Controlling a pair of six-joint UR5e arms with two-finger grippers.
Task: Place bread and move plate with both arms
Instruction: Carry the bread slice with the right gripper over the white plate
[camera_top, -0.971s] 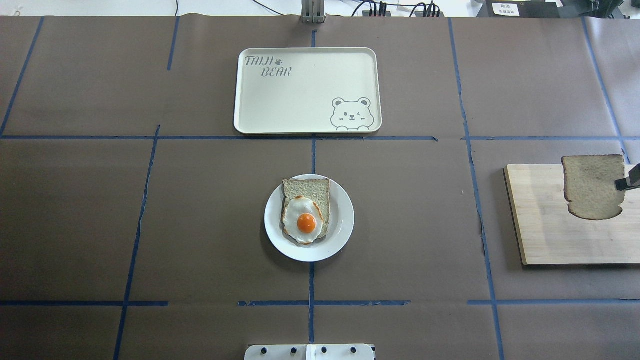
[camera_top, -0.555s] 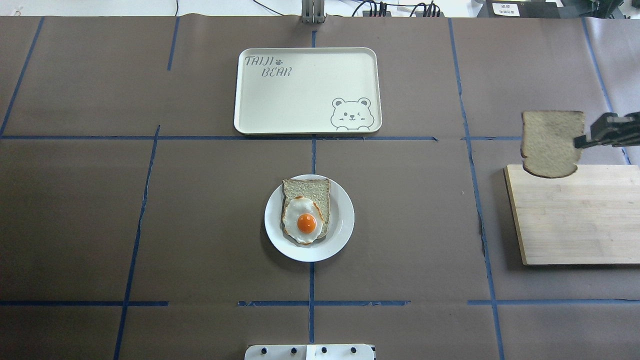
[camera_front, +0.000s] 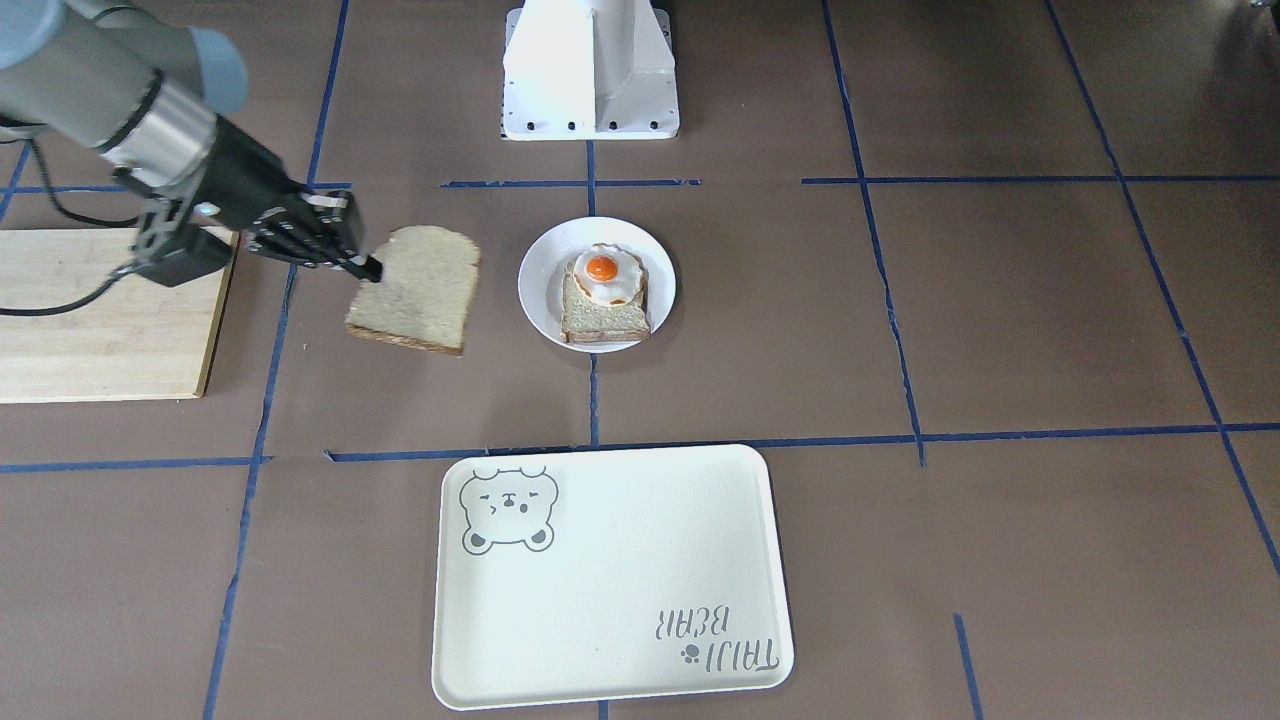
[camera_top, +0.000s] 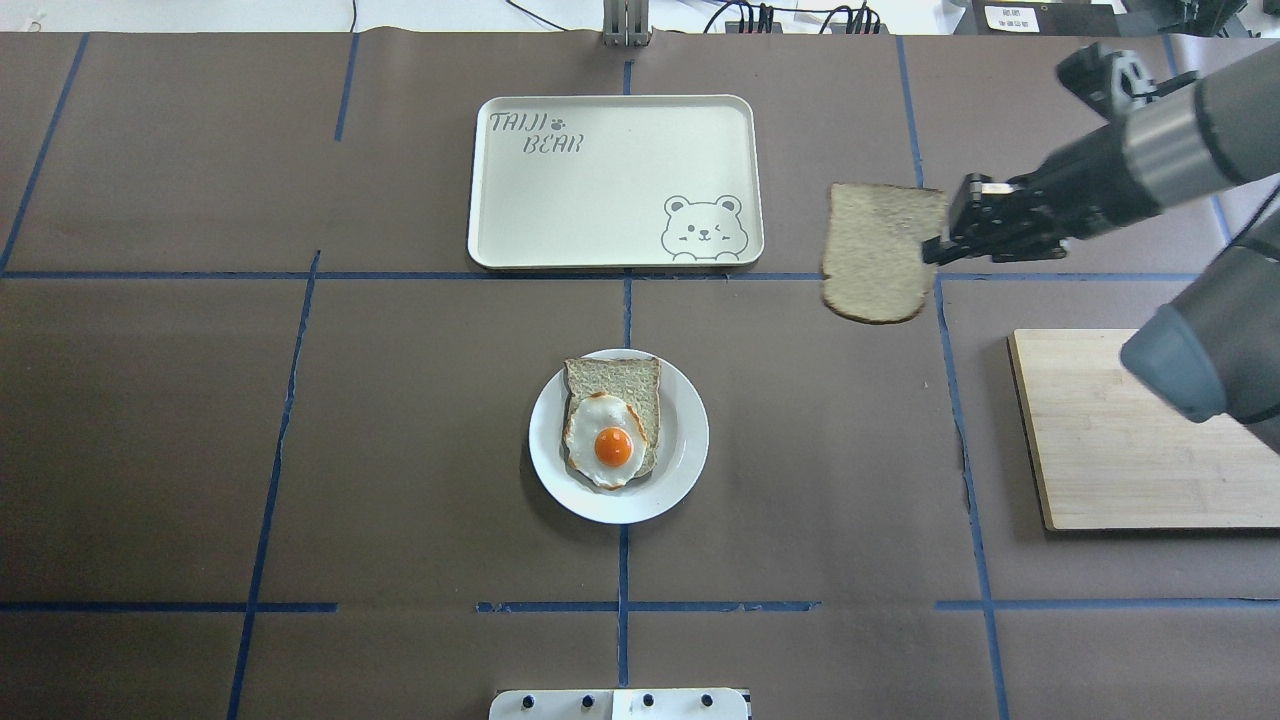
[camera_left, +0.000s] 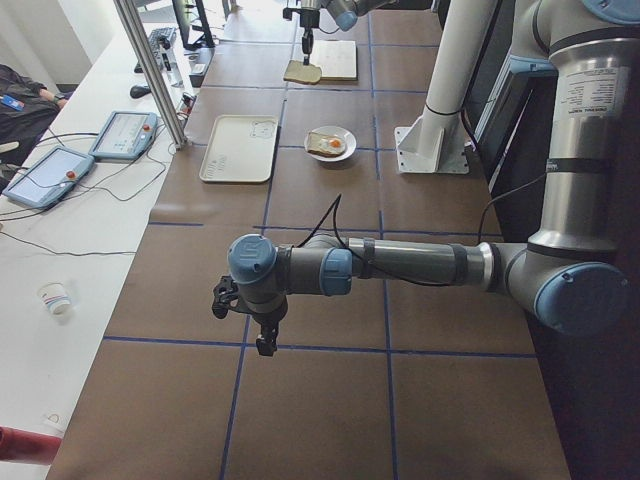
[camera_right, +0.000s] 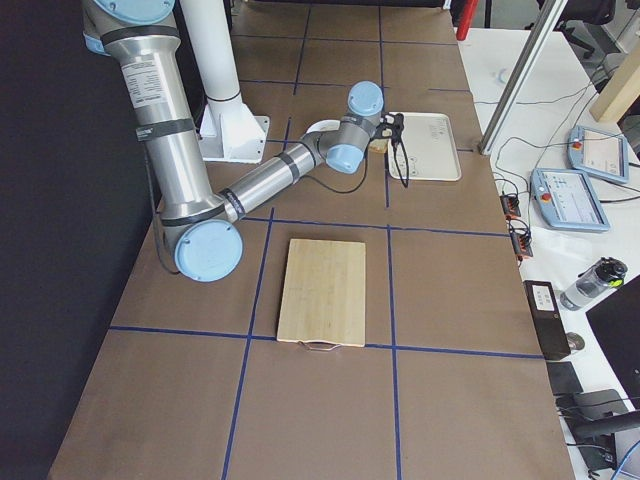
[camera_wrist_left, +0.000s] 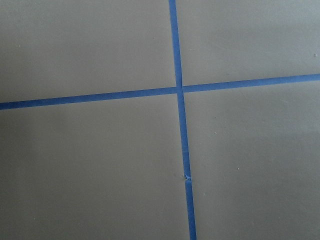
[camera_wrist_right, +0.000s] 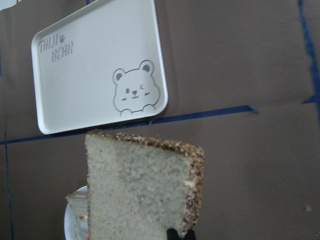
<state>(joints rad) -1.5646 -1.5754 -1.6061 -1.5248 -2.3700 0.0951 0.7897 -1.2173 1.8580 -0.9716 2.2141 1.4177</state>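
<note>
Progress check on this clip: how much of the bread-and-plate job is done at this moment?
Done: the bread is picked up, pinched at one edge by the right gripper. In hand: it hangs in the air between the cutting board and the plate, not yet over it. Left: setting it down, then moving the plate with both arms; the left gripper is far off.

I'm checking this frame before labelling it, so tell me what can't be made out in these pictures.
Left gripper: shows only in the exterior left view.
Plate: in the right wrist view, mostly hidden behind the bread and cut by the bottom edge.
Right gripper: in the right wrist view, nearly all cut off by the bottom edge.
</note>
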